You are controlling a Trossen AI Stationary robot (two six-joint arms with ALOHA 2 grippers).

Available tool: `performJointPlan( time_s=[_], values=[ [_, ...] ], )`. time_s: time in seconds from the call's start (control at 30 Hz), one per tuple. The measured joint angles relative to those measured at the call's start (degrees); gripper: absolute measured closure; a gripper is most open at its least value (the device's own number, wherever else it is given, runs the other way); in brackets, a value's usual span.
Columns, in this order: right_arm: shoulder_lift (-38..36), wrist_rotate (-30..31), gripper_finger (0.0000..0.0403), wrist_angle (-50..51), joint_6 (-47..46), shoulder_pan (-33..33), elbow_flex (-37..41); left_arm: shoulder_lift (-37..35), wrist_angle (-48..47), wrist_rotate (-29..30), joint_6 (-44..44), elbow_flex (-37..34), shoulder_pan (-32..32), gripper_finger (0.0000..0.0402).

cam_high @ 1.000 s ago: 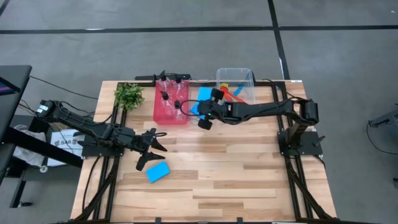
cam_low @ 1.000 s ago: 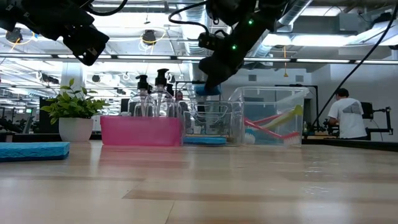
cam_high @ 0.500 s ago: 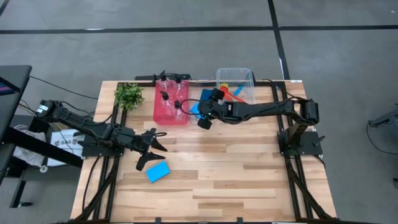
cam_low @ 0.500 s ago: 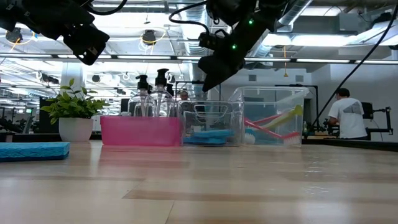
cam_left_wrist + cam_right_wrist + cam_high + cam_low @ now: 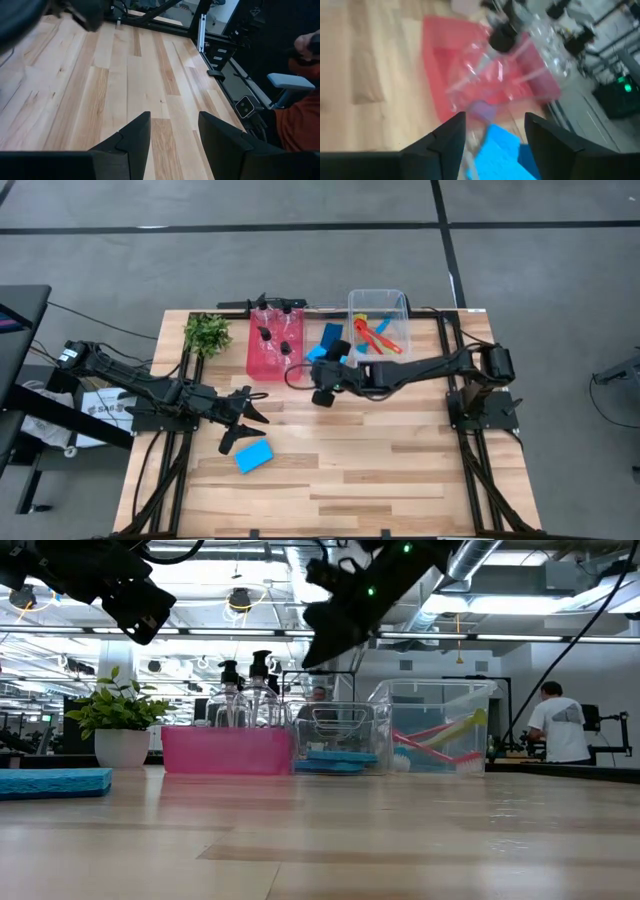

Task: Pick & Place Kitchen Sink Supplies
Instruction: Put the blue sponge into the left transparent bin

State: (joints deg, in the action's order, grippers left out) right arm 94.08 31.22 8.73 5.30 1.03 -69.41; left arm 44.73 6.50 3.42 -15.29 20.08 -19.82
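Note:
A blue sponge [image 5: 253, 456] lies flat on the table near my left gripper [image 5: 253, 410], which hovers open above the wood [image 5: 173, 117]. Four clear pump bottles [image 5: 245, 690] stand in the pink bin [image 5: 275, 350]. More blue sponges [image 5: 328, 338] lie stacked in a small clear bin [image 5: 340, 735]. Red, blue and yellow-green brushes [image 5: 375, 332] lie in the larger clear bin [image 5: 378, 305]. My right gripper [image 5: 320, 384] hangs open on the near side of the sponge bin, nothing between its fingers [image 5: 495, 120]; a blue sponge [image 5: 502, 150] shows beyond them.
A leafy plant in a white pot [image 5: 207, 333] stands at the far left corner. Bare wood [image 5: 380, 450] stretches across the middle and near right of the table. A person [image 5: 555, 725] stands in the room beyond the table.
My right gripper has opened and let go of a blue sponge, which has dropped into the small clear bin onto the sponge lying there. The gripper has then swung toward the table's near edge and risen a little.

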Motion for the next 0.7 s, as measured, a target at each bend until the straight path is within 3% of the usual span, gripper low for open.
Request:
performJointPlan(
  time_s=[0.27,0.5,0.7],
  values=[
    [0.00,-1.22,0.0240,-4.37,4.23,-5.42,0.00,0.00,0.00,-0.25,-0.02,0.00,-0.01,0.0234],
    [-0.02,-12.01,0.0253,-5.56,5.18,-10.20,0.00,-0.02,-2.44,-10.40,0.24,-0.22,-0.01,0.0234],
    [0.72,-13.39,0.0258,-9.55,5.21,-14.19,0.00,-1.48,-5.23,-14.86,0.04,-0.22,-0.03,0.0234]
  ],
)
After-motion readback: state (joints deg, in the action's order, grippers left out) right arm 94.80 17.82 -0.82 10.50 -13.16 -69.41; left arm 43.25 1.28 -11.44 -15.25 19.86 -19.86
